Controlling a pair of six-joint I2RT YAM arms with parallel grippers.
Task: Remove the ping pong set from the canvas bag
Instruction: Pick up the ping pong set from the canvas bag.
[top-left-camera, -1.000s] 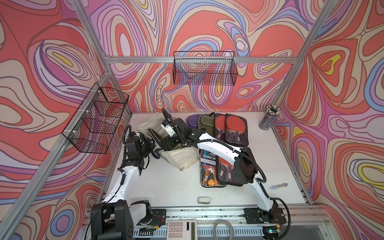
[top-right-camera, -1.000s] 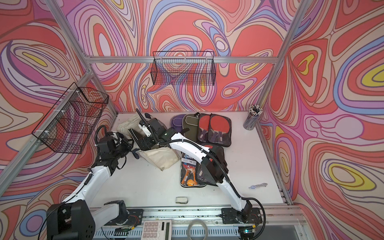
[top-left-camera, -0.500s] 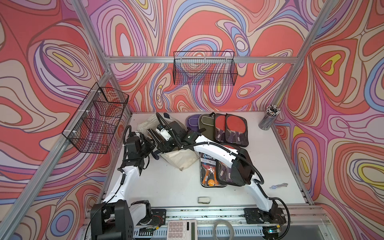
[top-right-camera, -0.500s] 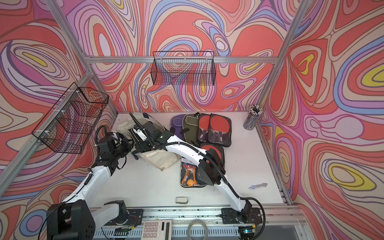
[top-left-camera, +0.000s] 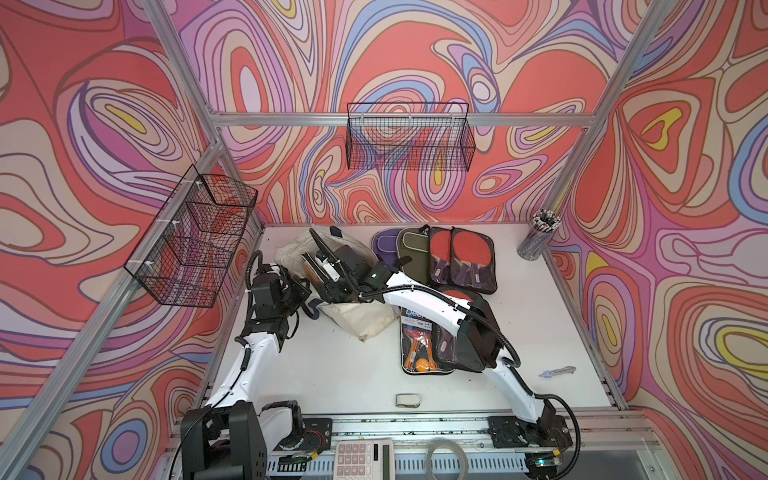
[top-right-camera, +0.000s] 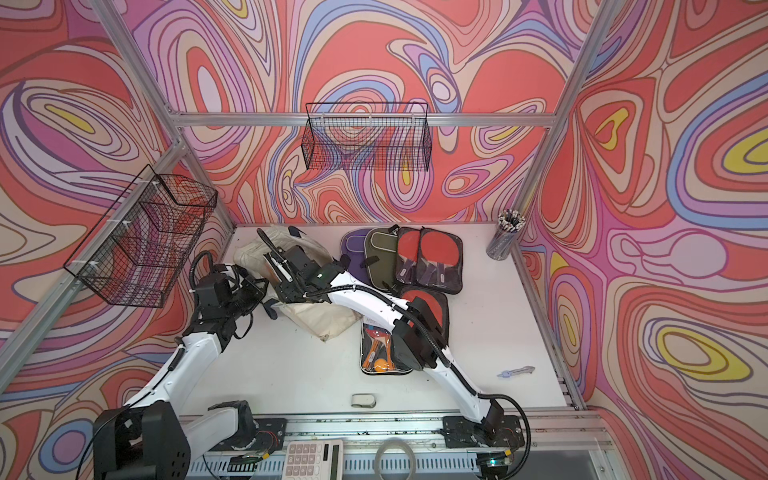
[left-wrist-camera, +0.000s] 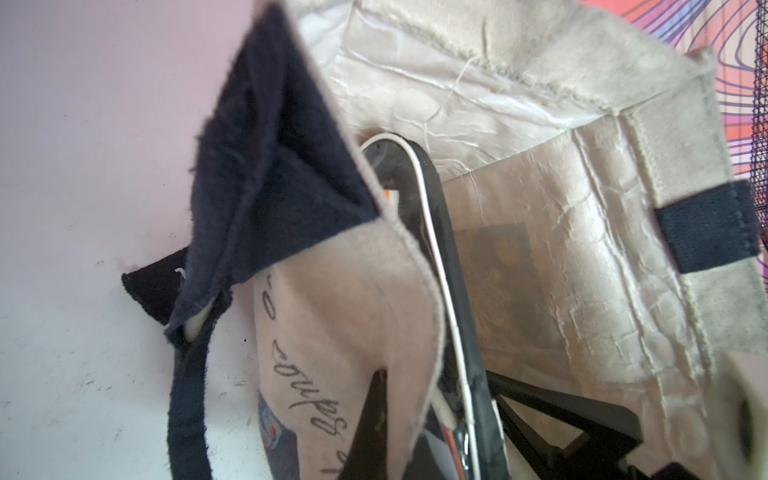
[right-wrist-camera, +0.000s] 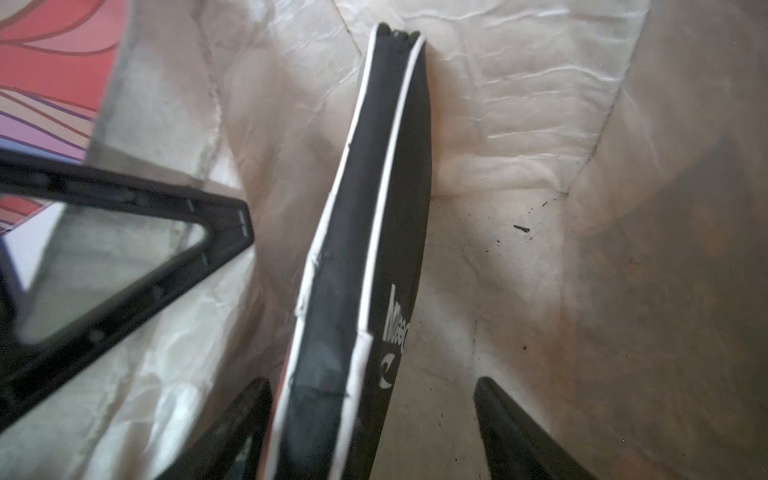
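Nearest us, by the front rail, a calculator and a small pale block sit at the edge of the white table. A little further in, a clear-fronted paddle pack lies flat, partly under the right arm and already outside the bag. Then comes the work itself: the canvas bag lies crumpled at mid-table, toward the left. The left gripper is clenched. From its wrist view we judge that it pinches the bag's rim by the navy strap, holding the mouth open. The right gripper is inside the bag, jaws apart and straddling the ping pong set, a black case with white piping standing on edge against the lining. One finger is close against the case and the other is well clear of it, so nothing is gripped yet. We take the step in hand to be securing the set inside the bag. Next we need the jaws to squeeze firmly on the case's edge, then a straight pull out through the mouth with the left side anchoring the bag, or the bag may drag along. Farthest off, a row of paddle cases and a cup of pencils stand by the back wall
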